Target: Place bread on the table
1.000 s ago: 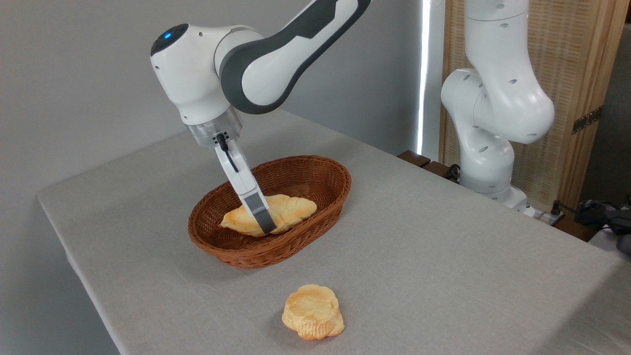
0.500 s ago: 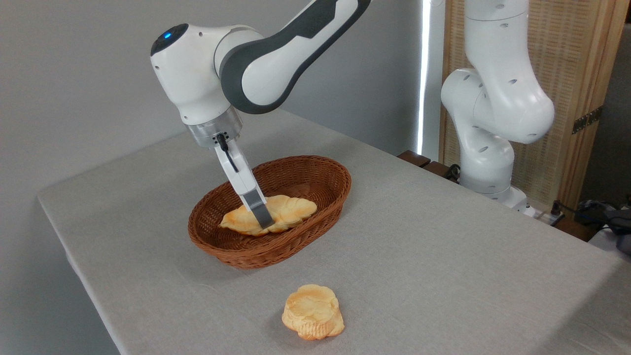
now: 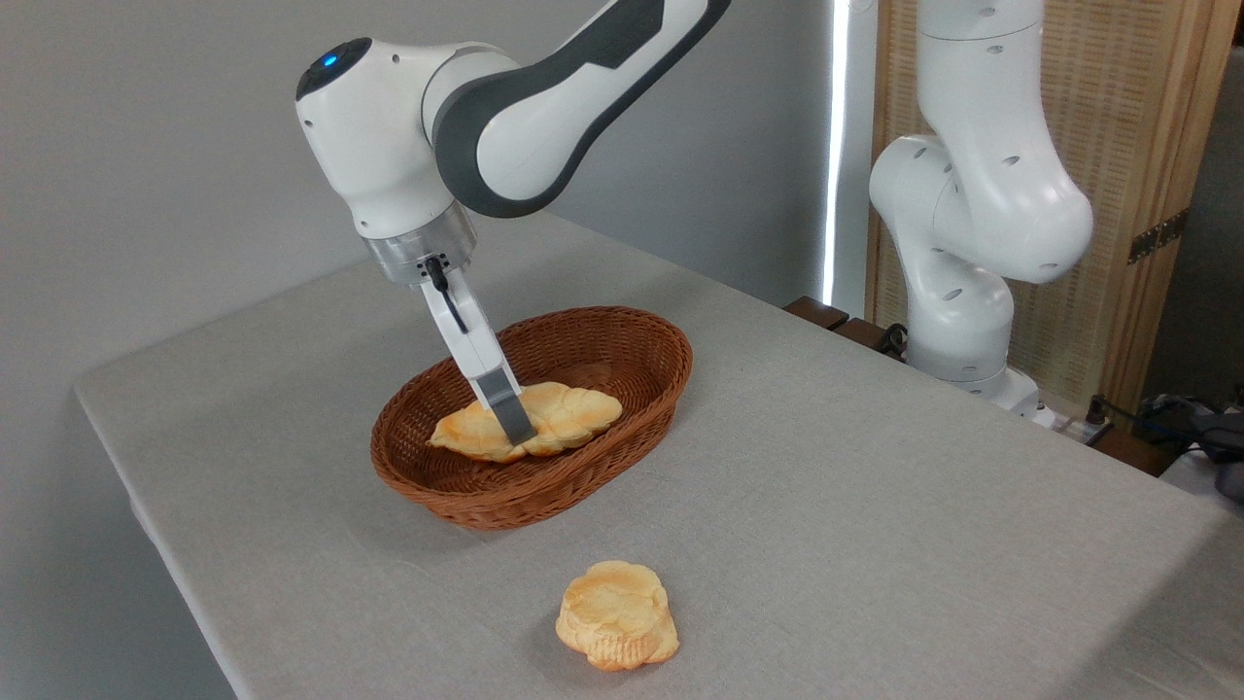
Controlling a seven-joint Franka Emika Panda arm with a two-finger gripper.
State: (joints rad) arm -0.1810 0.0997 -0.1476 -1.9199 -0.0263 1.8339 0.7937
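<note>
So the big grey table (image 3: 875, 506) has the robot arm leaning in from the right, wrist tipped so the gripper (image 3: 515, 428) pokes down into the brown wicker basket (image 3: 622, 428). Only one grey-tipped finger shows from where I'm standing, pressed against the near side of the bread (image 3: 569, 413); the other finger is hidden behind it. Looks to me like it's clamped on the bread across its middle, but I honestly can't tell for sure if the jaws are closed on it.

The bread sits inside the basket, and I can't tell whether it's lying on the bottom or a touch clear of it. A round bun (image 3: 616, 627) sits out on the cloth near the front edge, well apart from all this.

What I'd worry about: it's a long flat piece held at one narrow spot, so it could pivot and droop on the way up, catch a pointed end on the basket rim, and either slip out or drag the basket along.

The bread itself is golden-orange, lumpy braided ridges, pointed ends
</note>
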